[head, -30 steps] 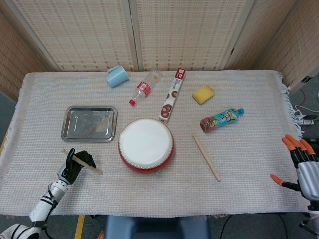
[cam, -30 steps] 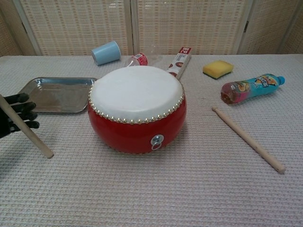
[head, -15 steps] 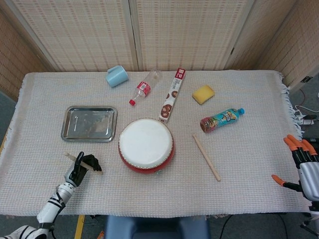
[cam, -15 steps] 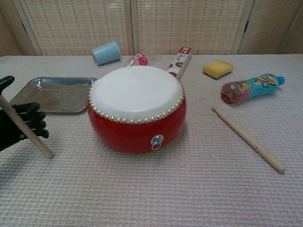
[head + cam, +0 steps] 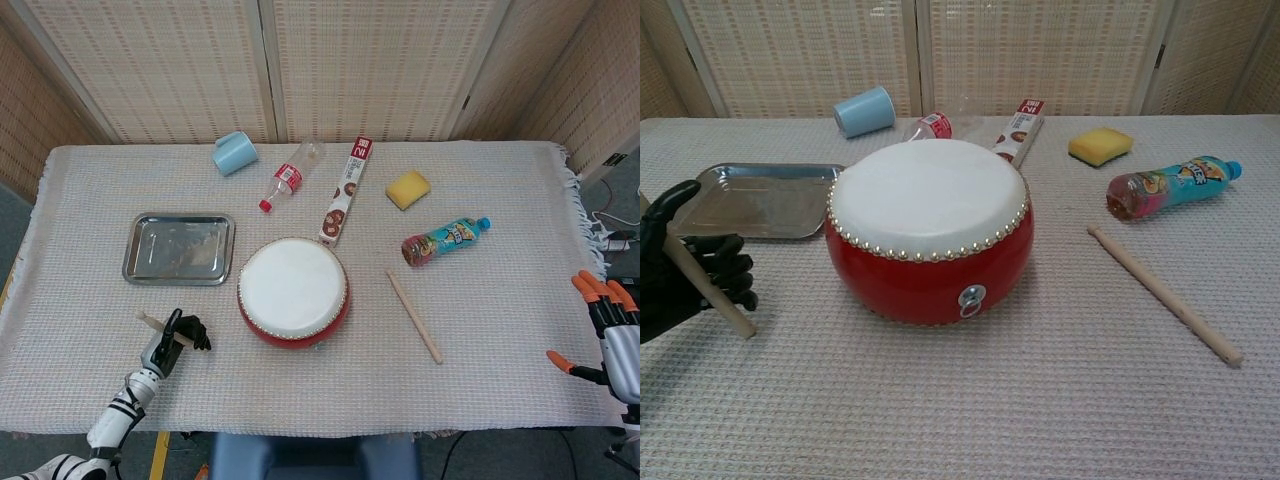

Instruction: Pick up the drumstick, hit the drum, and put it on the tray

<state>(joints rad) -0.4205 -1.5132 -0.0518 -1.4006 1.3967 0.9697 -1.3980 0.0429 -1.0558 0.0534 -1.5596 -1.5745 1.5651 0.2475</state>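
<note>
My black left hand [image 5: 172,337] [image 5: 685,275] grips a wooden drumstick [image 5: 702,282] [image 5: 152,320] at the table's front left, a short way left of the drum. The red drum [image 5: 293,293] [image 5: 930,232] with its white skin stands in the middle. Behind my left hand lies the steel tray [image 5: 180,248] [image 5: 758,199], with nothing in it. A second drumstick [image 5: 414,316] [image 5: 1164,293] lies flat to the right of the drum. My right hand [image 5: 608,336], with orange fingertips spread, hangs off the table's right edge and holds nothing.
Along the back lie a light blue cup [image 5: 234,153], a clear bottle with a red cap [image 5: 288,178], a long red and white box [image 5: 347,190] and a yellow sponge [image 5: 408,188]. A colourful drink bottle [image 5: 445,239] lies right of the drum.
My left hand has carried its drumstick rightward and toward the table's front, closer to the drum. The stick now shows shorter and steeper. The right hand has barely moved.
</note>
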